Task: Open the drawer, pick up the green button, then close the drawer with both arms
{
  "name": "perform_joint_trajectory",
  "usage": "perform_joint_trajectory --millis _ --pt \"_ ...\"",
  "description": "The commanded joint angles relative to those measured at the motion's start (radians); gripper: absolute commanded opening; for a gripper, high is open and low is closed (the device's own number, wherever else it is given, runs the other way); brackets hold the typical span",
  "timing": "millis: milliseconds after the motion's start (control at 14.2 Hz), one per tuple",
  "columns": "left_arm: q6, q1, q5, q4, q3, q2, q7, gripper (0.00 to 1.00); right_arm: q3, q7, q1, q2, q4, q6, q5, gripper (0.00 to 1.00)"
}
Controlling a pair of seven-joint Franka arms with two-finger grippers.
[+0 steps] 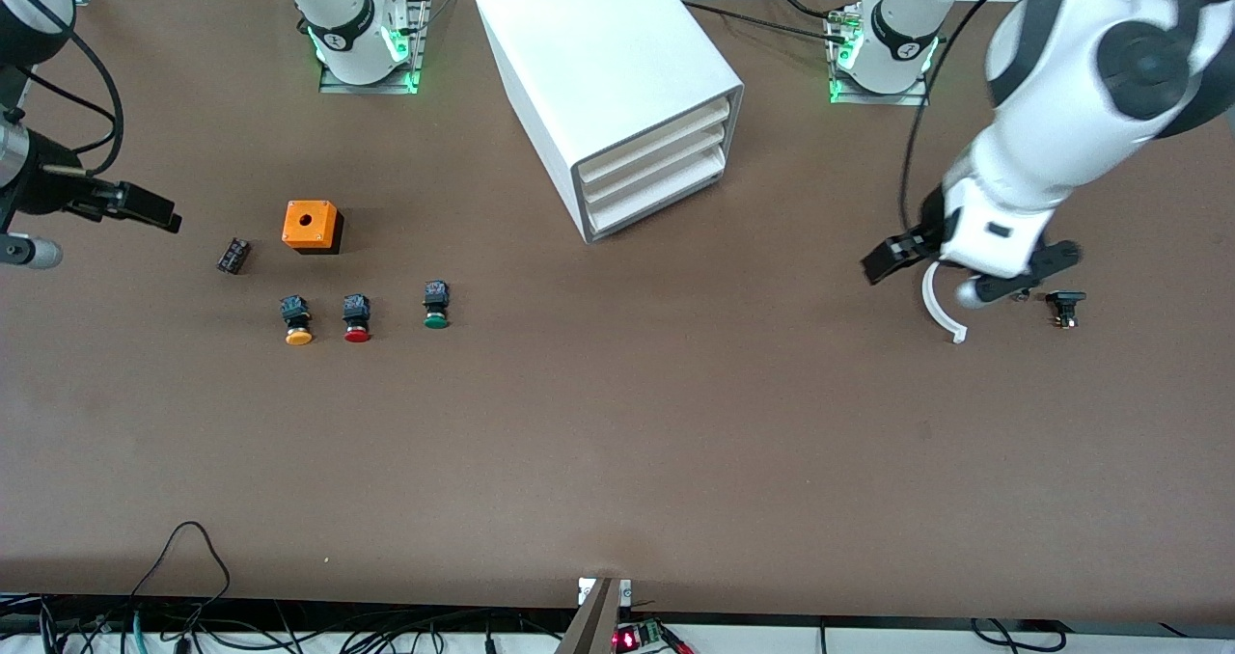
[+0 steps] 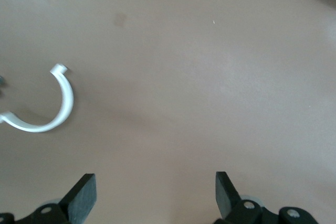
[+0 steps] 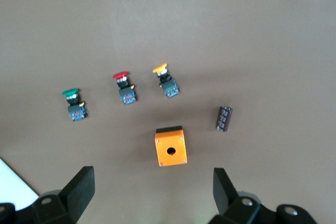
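The white cabinet stands at the table's back middle. Its bottommost drawer is shut, like the two above it. The green-capped button lies on the table, nearer the front camera than the cabinet, toward the right arm's end; it also shows in the right wrist view. My right gripper is open and empty, up in the air over that end of the table. My left gripper is open and empty, over bare table at the left arm's end.
A red-capped button and a yellow-capped button lie beside the green one. An orange box and a small dark part lie near them. A white curved piece and a small black part lie under the left arm.
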Motion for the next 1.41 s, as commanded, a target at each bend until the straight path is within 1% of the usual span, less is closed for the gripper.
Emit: perform_joint_trajectory --millis 0,71,212,353,424,565,635,988,1200,1271,1341 --pt "-0.119 -0.004 -0.001 0.087 0.065 -0.022 0.128 1.00 0.001 -0.048 -0.001 -0.079 -0.096 0.033 0.003 1.00" --pt "-0.137 -0.004 0.003 0.087 0.070 -0.044 0.174 1.00 0.001 -0.094 -0.001 -0.079 -0.096 0.034 0.000 1.00" --pt "-0.147 -0.004 0.022 0.087 0.082 -0.082 0.199 1.00 0.000 -0.103 -0.001 -0.079 -0.105 0.046 -0.002 1.00" --pt "-0.146 -0.004 0.025 0.085 0.110 -0.097 0.227 1.00 0.000 -0.103 -0.001 -0.107 -0.149 0.092 -0.003 1.00" --pt "-0.147 0.002 0.025 0.085 0.140 -0.100 0.266 1.00 -0.002 -0.103 -0.001 -0.133 -0.186 0.118 -0.003 1.00" --pt "-0.148 0.006 0.023 0.079 0.203 -0.104 0.404 1.00 0.001 -0.094 -0.001 -0.142 -0.194 0.123 -0.003 1.00" --pt "-0.150 0.009 0.025 0.076 0.213 -0.104 0.429 1.00 0.001 -0.094 -0.001 -0.141 -0.194 0.125 -0.003 1.00" --pt "-0.168 0.008 0.023 0.073 0.210 -0.101 0.432 1.00 0.001 -0.102 -0.001 -0.138 -0.188 0.129 -0.005 1.00" --pt "-0.209 0.005 0.025 0.085 0.205 -0.094 0.435 1.00 -0.005 -0.094 -0.002 -0.135 -0.174 0.135 0.003 1.00" --pt "-0.223 -0.007 0.031 0.085 0.205 -0.094 0.435 1.00 -0.003 -0.094 -0.001 -0.135 -0.174 0.134 0.000 1.00" --pt "-0.229 -0.013 0.063 0.091 0.210 -0.093 0.441 1.00 -0.003 -0.102 -0.002 -0.135 -0.174 0.134 0.000 1.00"
